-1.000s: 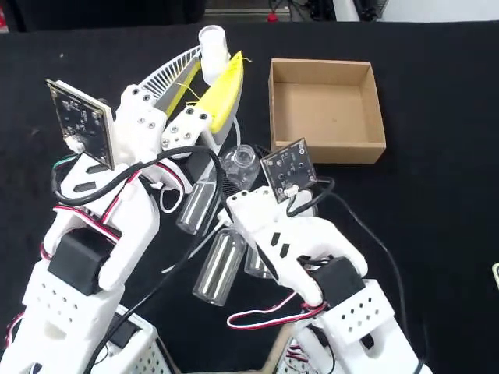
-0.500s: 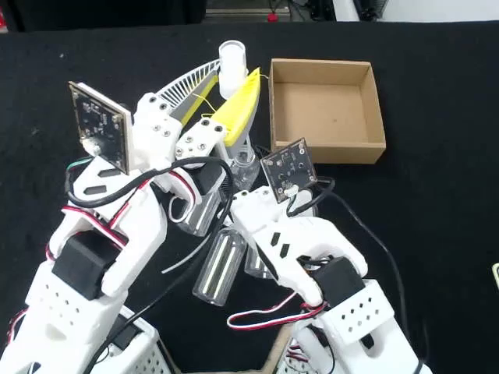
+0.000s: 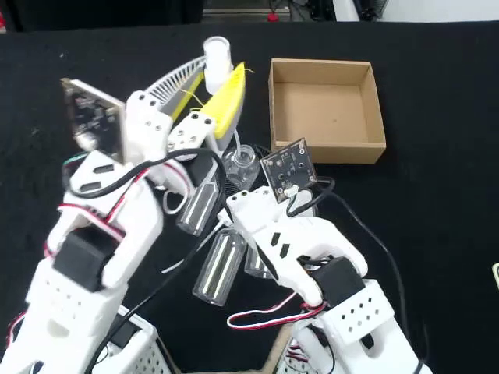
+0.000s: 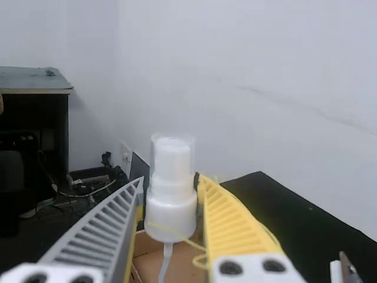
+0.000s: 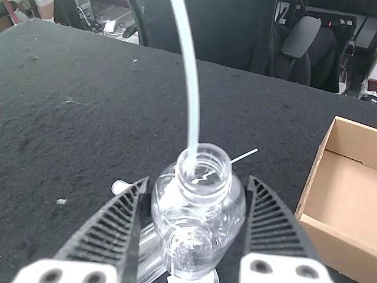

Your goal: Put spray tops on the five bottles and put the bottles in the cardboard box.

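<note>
My left gripper is shut on a white spray top, held above the table with its dip tube hanging down into the mouth of a clear bottle. My right gripper is shut on that upright bottle, just left of the cardboard box. The box stands open with nothing inside. Several more clear bottles lie on their sides on the black table between the two arms, none with a top on.
The right arm's white body covers part of the lying bottles. A thin white tube lies on the table beyond the held bottle. A chair and desks stand behind the table's far edge.
The left gripper with the spray top swung right half a second ago and has come back left over the bottle. The right arm and its bottle stayed put.
</note>
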